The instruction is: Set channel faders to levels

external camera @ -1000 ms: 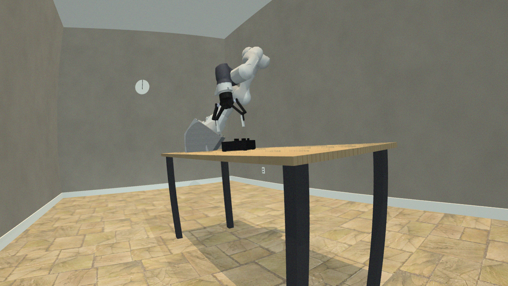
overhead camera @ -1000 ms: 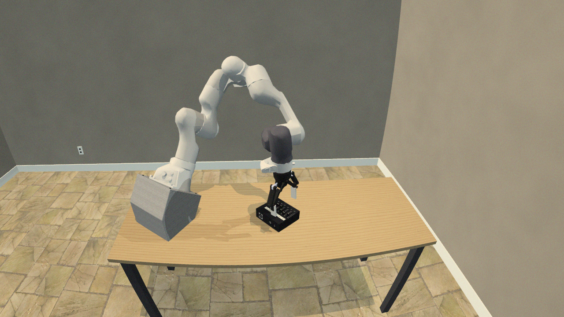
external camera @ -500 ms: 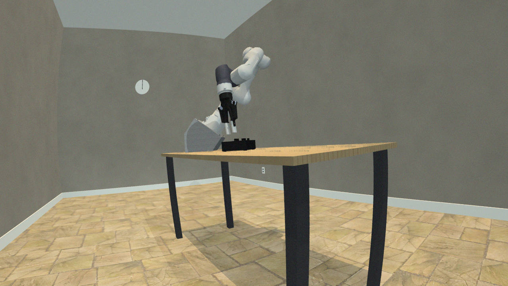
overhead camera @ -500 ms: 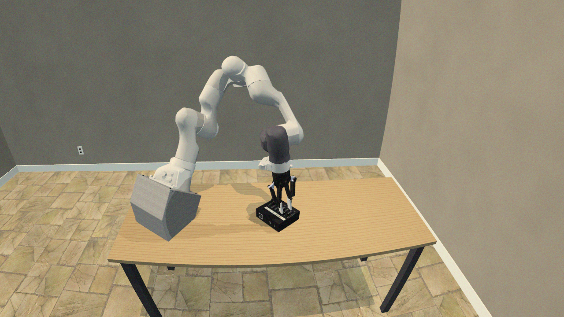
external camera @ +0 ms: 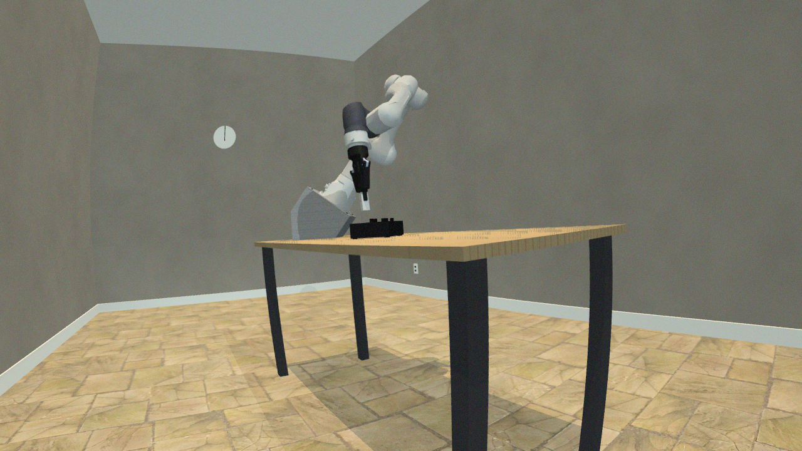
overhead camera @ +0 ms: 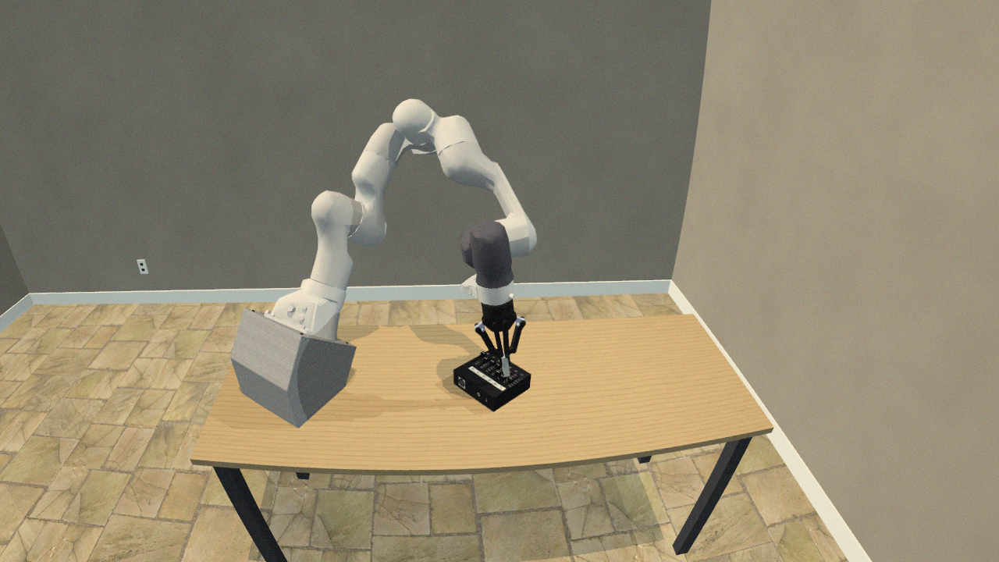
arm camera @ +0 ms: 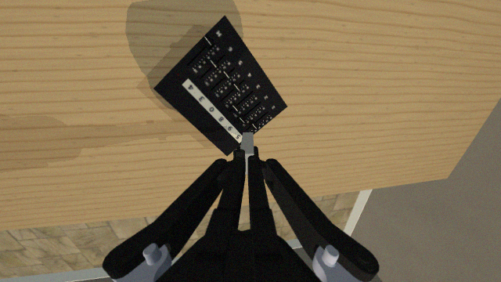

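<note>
Black lighting desk (overhead camera: pixel 491 381) small, likely light, may skid on wooden surface (overhead camera: pixel 628 391). Pincer (overhead camera: pixel 504 367) pressed together, empty; nudge fader caps (arm camera: pixel 235 107) gently, sideways-free.

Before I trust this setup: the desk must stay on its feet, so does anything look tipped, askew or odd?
Nothing looks damaged. The black lighting desk sits flat on the wooden table, though turned diagonally to the table's edges. The black claw hangs shut above it, holding nothing.

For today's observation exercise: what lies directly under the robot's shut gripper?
Under the shut gripper, which holds nothing, sits the black lighting desk on the wooden table. Its fingertips hide part of the nearest fader end.
</note>
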Controlling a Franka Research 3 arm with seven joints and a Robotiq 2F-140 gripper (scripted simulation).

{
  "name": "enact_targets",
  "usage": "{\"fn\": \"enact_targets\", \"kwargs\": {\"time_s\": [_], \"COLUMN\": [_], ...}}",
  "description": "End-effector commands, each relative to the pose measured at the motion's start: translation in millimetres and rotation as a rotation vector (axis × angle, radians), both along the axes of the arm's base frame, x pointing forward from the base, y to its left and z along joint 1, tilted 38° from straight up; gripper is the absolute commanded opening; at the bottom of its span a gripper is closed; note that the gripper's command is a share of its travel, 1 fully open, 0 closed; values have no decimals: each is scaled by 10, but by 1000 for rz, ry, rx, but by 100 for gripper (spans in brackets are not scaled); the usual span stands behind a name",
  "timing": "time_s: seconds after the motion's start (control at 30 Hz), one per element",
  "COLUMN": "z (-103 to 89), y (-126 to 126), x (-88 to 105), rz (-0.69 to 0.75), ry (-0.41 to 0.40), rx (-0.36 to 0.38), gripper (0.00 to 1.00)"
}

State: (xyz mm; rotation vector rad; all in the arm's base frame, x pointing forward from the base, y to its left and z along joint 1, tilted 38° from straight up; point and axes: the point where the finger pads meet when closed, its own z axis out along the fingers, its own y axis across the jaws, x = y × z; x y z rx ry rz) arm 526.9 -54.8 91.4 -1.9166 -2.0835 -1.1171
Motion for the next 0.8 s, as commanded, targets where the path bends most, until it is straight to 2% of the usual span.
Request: {"fn": "enact_targets", "kwargs": {"time_s": [0.0, 0.47, 0.53, 0.57, 0.77], "z": [-8, -13, -13, -15, -30], "y": [-24, -20, -20, -19, -7], "x": [-3, -1, -1, 0, 6], "rz": [-188, -420, -420, -461, -546], "ry": [191, 409, 409, 451, 545], "rx": [79, 179, 179, 196, 230], "gripper": [0, 0, 0, 0, 0]}}
